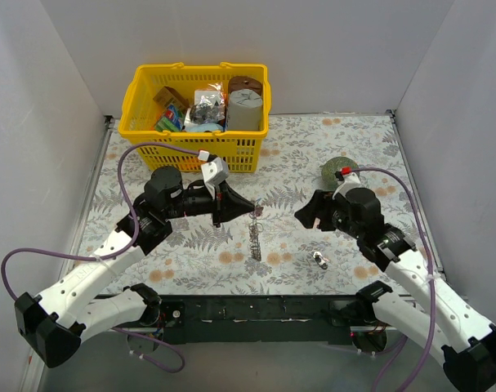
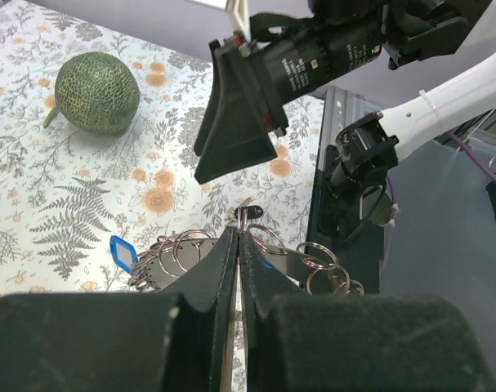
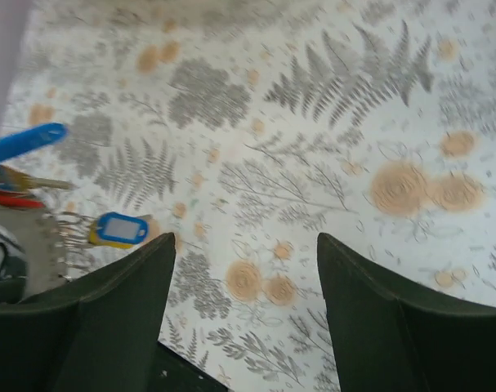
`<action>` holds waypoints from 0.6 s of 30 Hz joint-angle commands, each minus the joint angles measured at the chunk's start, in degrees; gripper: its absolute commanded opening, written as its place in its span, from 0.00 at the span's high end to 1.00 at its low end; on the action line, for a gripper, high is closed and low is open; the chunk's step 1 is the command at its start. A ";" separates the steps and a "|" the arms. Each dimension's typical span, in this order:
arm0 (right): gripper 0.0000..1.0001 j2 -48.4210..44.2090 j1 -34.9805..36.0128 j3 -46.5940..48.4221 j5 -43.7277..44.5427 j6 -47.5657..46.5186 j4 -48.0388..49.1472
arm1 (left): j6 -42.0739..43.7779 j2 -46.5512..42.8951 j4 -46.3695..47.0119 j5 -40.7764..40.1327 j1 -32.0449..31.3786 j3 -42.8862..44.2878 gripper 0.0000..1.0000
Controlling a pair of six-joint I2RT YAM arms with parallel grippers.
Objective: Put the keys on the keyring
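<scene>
Your left gripper point(image 1: 249, 209) is clamped on the keyring point(image 3: 37, 249). Right gripper point(image 3: 246, 238) gapes wide, facing it. Melon point(image 1: 339, 170) sits behind the right arm, basket point(image 1: 141, 122) at the back, loose key point(image 1: 319, 260) on the mat near the bases.

Surface: table point(image 1: 354, 139), covered with a cloth printed with grey ferns and orange flowers.
Far edge, left of centre: yellow basket point(image 1: 190, 153), filled with mixed items, standing on the cloth.
Right side: round green lump point(image 1: 337, 169), well apart from the basket.
Near edge, right of centre: small silver object point(image 1: 319, 260), lying alone; type not discernible.
</scene>
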 commanded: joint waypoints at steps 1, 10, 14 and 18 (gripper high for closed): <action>0.25 4.28 -0.22 0.38 6.78 -2.33 -12.73 | 2.04 -1.96 0.62 -1.03 -0.31 -0.48 1.00; 0.34 13.96 -0.22 -2.16 7.13 -5.49 -17.66 | 2.39 -2.05 0.45 -1.30 -0.31 -2.59 1.00; 0.39 15.63 -0.22 -4.54 6.35 -5.93 -15.82 | 2.39 -1.78 0.27 -1.21 -0.31 -2.85 1.00; 0.43 17.65 -0.31 -5.51 4.68 -5.93 -14.41 | 2.65 -1.34 0.27 -0.60 -0.31 -3.20 1.00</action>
